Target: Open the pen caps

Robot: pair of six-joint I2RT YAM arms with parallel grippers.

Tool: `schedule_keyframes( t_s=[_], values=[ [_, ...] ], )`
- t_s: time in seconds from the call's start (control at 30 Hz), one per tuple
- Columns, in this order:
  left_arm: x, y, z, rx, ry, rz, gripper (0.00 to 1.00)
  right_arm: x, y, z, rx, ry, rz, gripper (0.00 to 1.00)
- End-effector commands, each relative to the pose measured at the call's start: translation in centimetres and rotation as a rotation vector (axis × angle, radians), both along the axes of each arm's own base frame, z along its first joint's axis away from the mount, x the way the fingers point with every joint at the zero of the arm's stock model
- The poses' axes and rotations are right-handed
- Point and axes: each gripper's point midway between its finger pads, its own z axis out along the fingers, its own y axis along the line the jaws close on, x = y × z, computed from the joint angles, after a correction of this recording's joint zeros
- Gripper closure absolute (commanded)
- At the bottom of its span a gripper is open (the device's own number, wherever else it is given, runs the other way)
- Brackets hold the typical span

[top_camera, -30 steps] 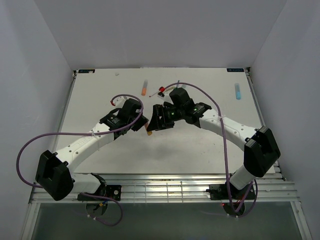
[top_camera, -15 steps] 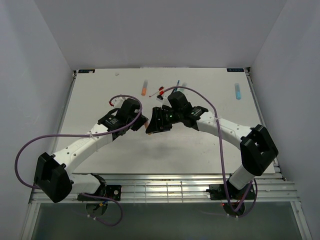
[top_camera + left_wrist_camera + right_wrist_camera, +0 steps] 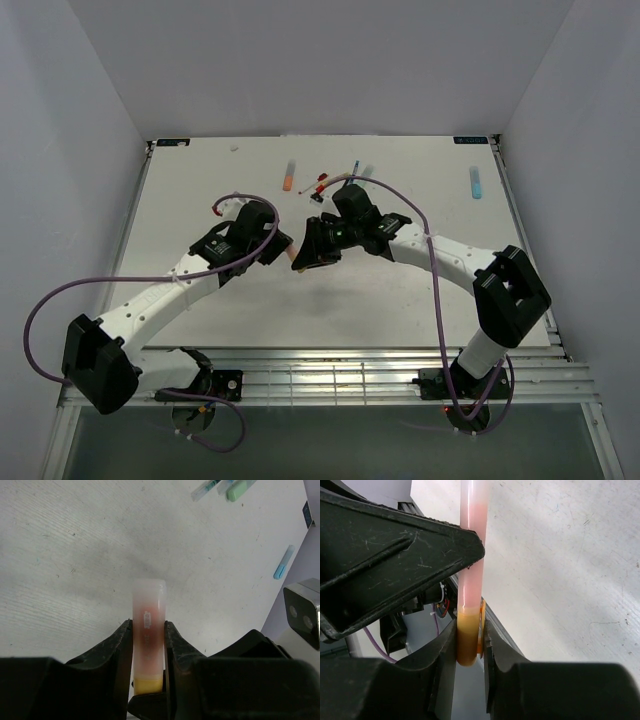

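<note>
A thick translucent orange pen is held above the table between both grippers. My left gripper [image 3: 148, 642] is shut on its pinkish barrel [image 3: 148, 615], which points away from the left wrist camera. My right gripper [image 3: 469, 641] is shut on the pen's orange cap [image 3: 467, 639], with the barrel [image 3: 473, 525] running up past the left gripper's finger [image 3: 395, 560]. In the top view the left gripper [image 3: 288, 250] and right gripper [image 3: 303, 256] meet nose to nose over the table's middle, and only a sliver of the pen [image 3: 297, 264] shows.
At the back of the table lie another orange pen [image 3: 288, 178], a red pen with small parts [image 3: 322, 181], a thin pen [image 3: 357, 167] and a blue pen [image 3: 476, 181]. A pale green cap [image 3: 240, 488] and that blue pen [image 3: 283, 562] also show in the left wrist view.
My right gripper has moved left up to the left gripper and shut on the orange cap. The left gripper has kept its hold on the barrel.
</note>
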Motion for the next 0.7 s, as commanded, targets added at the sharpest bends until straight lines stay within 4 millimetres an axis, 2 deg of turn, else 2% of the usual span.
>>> schedule_keyframes(
  t_s=[0.0, 0.1, 0.13, 0.23, 0.4, 0.67],
  values=[
    [-0.8, -0.6, 1.7, -0.086, -0.034, -0.016, 0.60, -0.5, 0.2, 1.6, 0.052, -0.040, 0.030, 0.92],
    [-1.3, -0.5, 2.1, -0.078, -0.074, -0.068, 0.48, -1.1, -0.2, 1.8, 0.055, -0.037, 0.043, 0.92],
    [-1.5, -0.3, 2.2, -0.063, -0.084, -0.083, 0.36, -1.2, -0.4, 2.1, 0.058, -0.043, 0.041, 0.92],
    [-2.2, 0.3, 2.2, -0.056, -0.092, -0.097, 0.15, -1.7, -0.9, 1.9, 0.053, -0.048, 0.052, 0.92],
    [-2.9, 0.3, 1.7, -0.033, -0.064, -0.135, 0.14, -2.0, -1.2, 2.0, 0.062, -0.063, 0.073, 0.92],
    [-2.5, -0.8, 1.0, -0.069, -0.031, -0.134, 0.26, -2.2, -0.7, 2.8, 0.096, -0.068, 0.093, 0.92]
  ],
)
